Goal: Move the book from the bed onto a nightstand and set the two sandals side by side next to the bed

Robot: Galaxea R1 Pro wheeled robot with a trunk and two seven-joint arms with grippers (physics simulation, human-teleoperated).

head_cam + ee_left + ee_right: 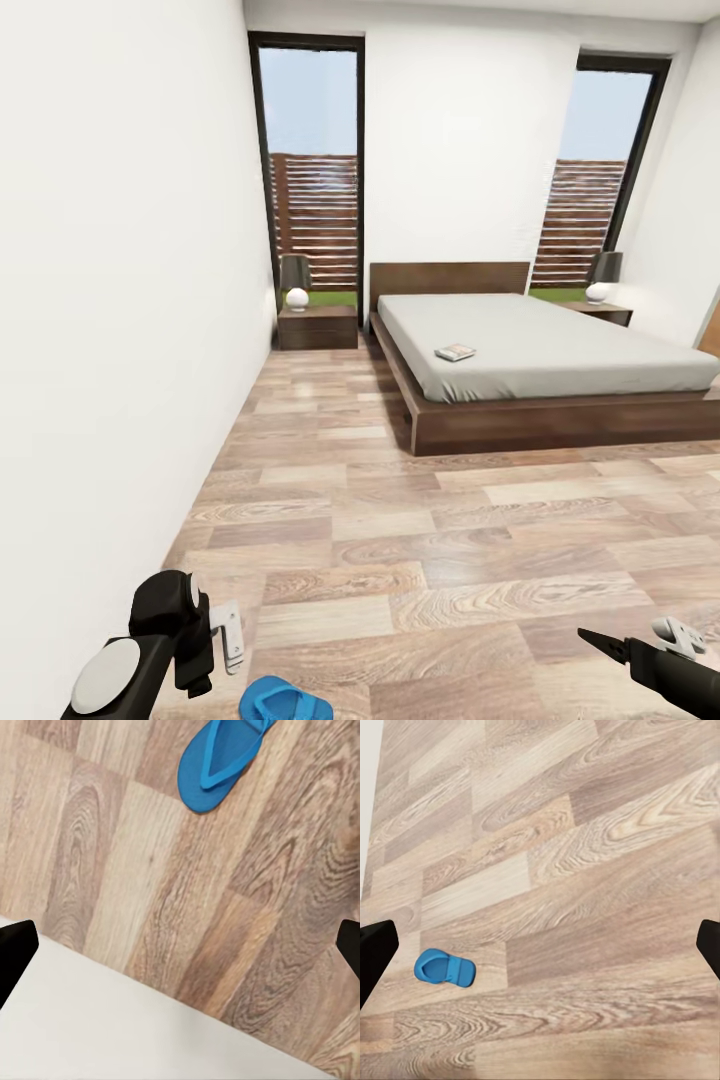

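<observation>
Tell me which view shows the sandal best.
Left wrist view: the sandal is large and close, with sole and thong strap clear, though its far end is cut off. The right wrist view shows it whole but small. The head view catches part of it at the bottom edge.

We see two tall windows (312, 160) in the far wall, a slatted fence (585, 215) and grass beyond them. Two lamps (296, 282) with dark shades and white round bases stand by the far wall, one under each window.
</observation>
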